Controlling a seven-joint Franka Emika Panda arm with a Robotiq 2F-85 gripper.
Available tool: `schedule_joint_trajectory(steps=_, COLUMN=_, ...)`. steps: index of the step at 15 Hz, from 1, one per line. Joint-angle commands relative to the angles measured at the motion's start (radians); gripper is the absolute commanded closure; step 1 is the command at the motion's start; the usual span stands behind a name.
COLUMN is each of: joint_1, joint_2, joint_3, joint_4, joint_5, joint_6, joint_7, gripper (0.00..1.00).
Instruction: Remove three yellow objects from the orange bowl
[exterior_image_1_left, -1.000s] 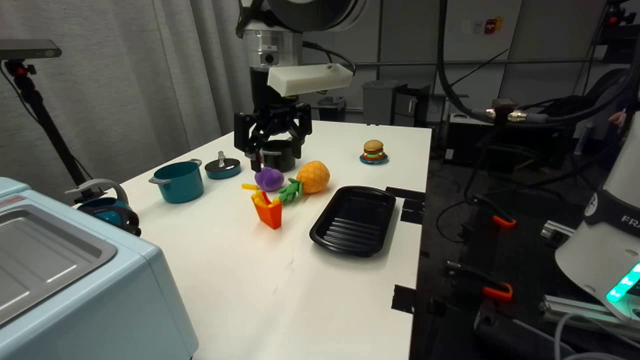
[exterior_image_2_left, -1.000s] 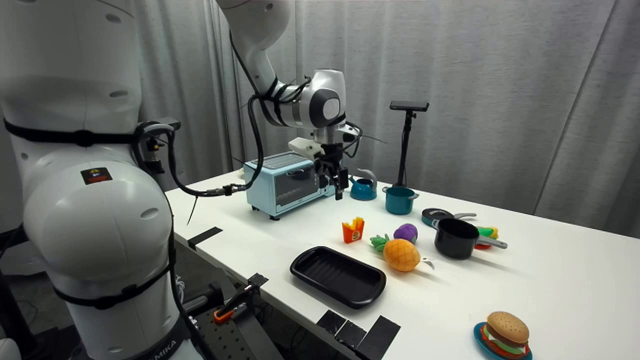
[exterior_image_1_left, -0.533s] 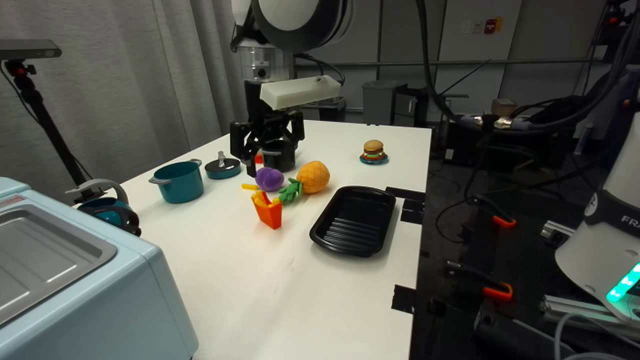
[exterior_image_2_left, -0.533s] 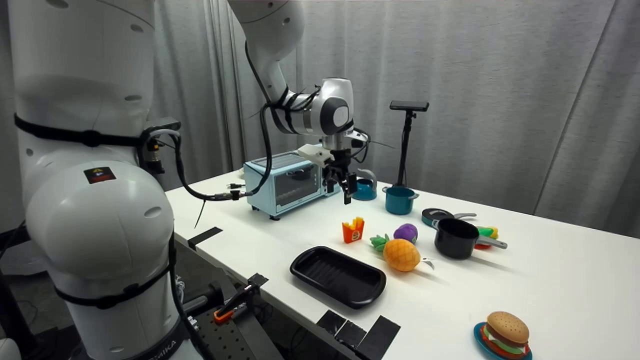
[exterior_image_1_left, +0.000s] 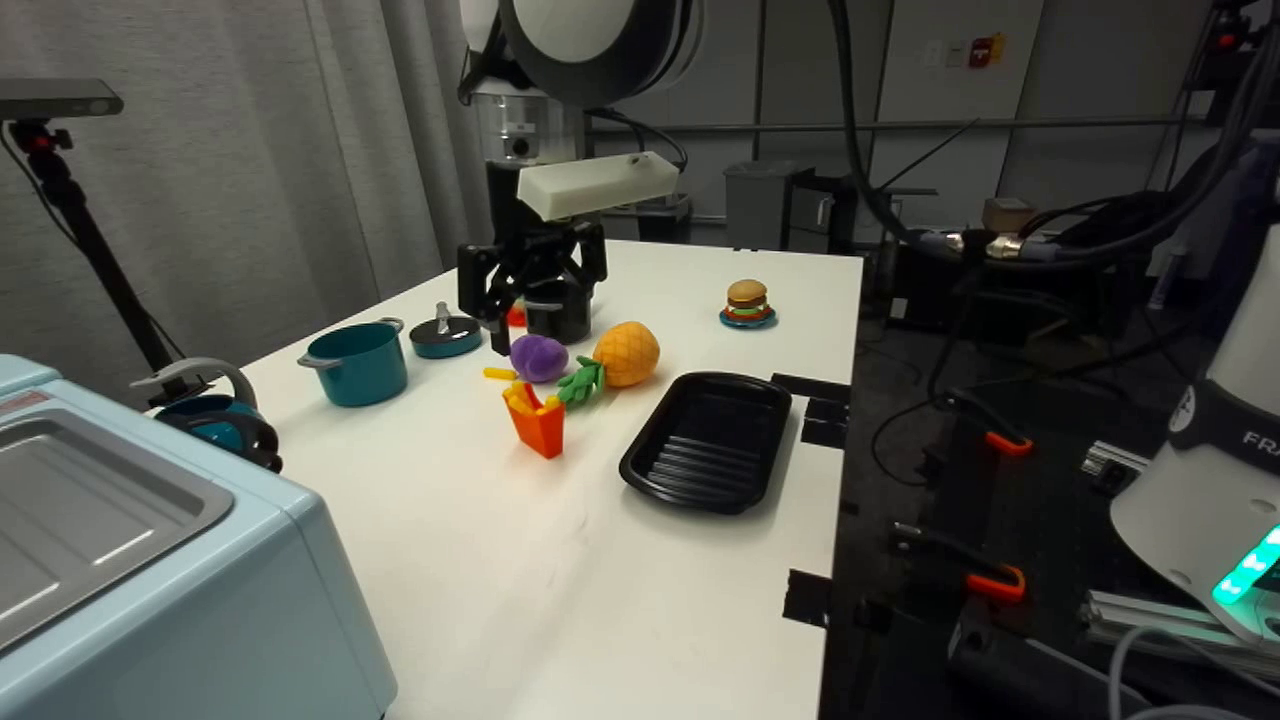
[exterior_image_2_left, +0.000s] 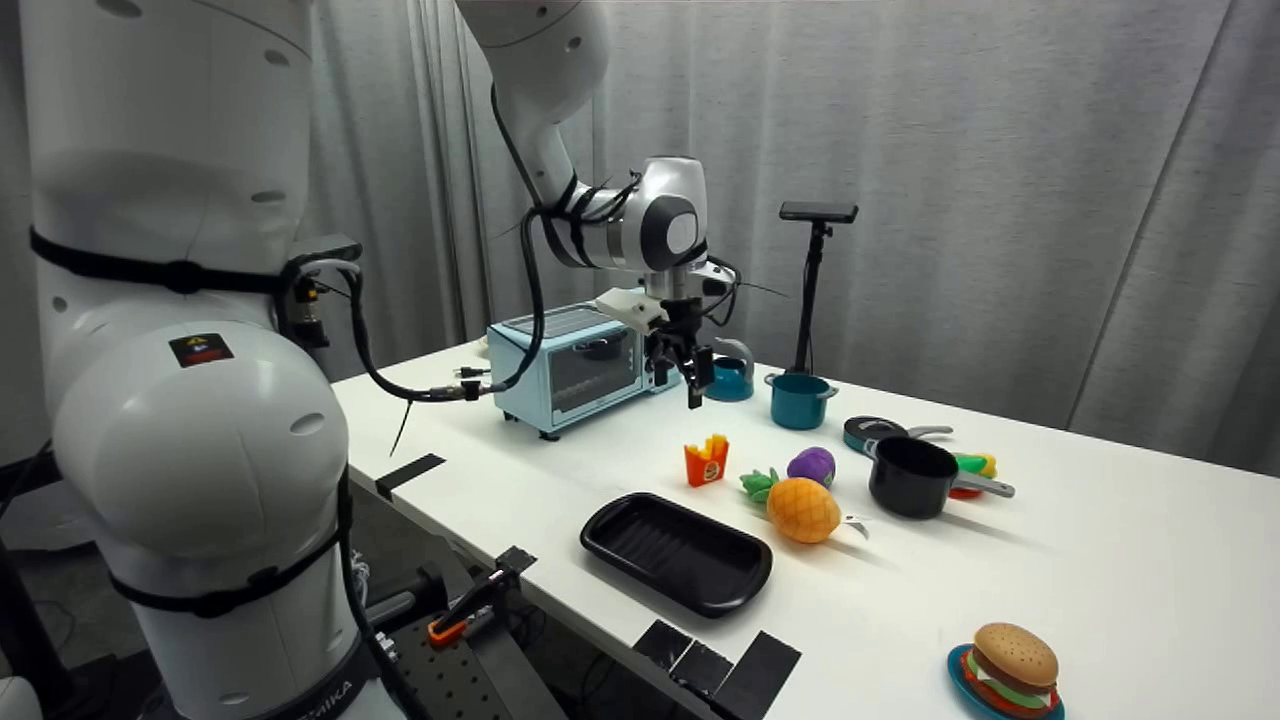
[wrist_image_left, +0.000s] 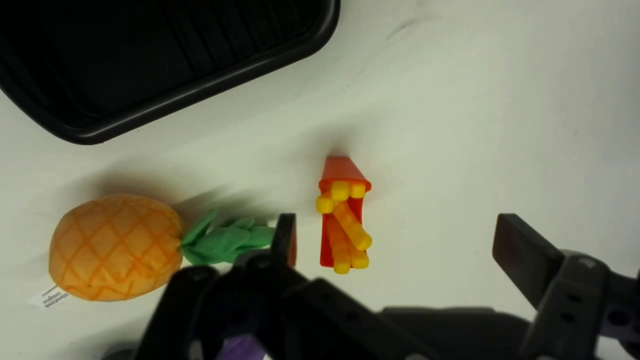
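The orange bowl is a small red-orange fries cup (exterior_image_1_left: 540, 432) standing on the white table; it also shows in an exterior view (exterior_image_2_left: 705, 466) and in the wrist view (wrist_image_left: 342, 170). Several yellow objects, stick-like fries (wrist_image_left: 351, 225), stand in it and lean over its rim; they also show in an exterior view (exterior_image_2_left: 714, 446). One loose yellow stick (exterior_image_1_left: 499, 373) lies on the table beside the purple toy. My gripper (wrist_image_left: 400, 240) is open and empty above the table. In the wrist view the cup appears between the fingers, nearer the left finger. The gripper also shows in both exterior views (exterior_image_1_left: 546, 305) (exterior_image_2_left: 678, 388).
A pineapple toy (exterior_image_2_left: 803, 510), purple toy (exterior_image_2_left: 811, 466) and black tray (exterior_image_2_left: 675, 553) lie near the cup. A black pot (exterior_image_2_left: 911, 478), teal pot (exterior_image_2_left: 799, 402), lid (exterior_image_1_left: 446, 337), kettle (exterior_image_2_left: 728, 380), blue toaster oven (exterior_image_2_left: 560, 365) and burger toy (exterior_image_2_left: 1012, 665) stand around.
Over the last second my open gripper has come down a little and shifted slightly sideways, left or right depending on the exterior view. It is nearly still over the last half second.
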Motion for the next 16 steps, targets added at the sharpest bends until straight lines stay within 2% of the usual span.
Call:
schedule_joint_trajectory(steps=1, joint_1=0.019, joint_2=0.045, joint_3=-0.028, joint_4=0.042, joint_5=0.013, joint_6=-0.004, joint_7=-0.004, gripper=0.0)
schedule_joint_trajectory(steps=8, joint_1=0.027, joint_2=0.16, joint_3=-0.05, joint_4=0.122, joint_5=0.016, joint_6=0.018, joint_7=-0.019, gripper=0.0)
schedule_joint_trajectory(steps=16, joint_1=0.079, joint_2=0.281, joint_3=-0.087, joint_4=0.214, joint_5=0.003, joint_6=0.025, joint_7=0.0, gripper=0.0)
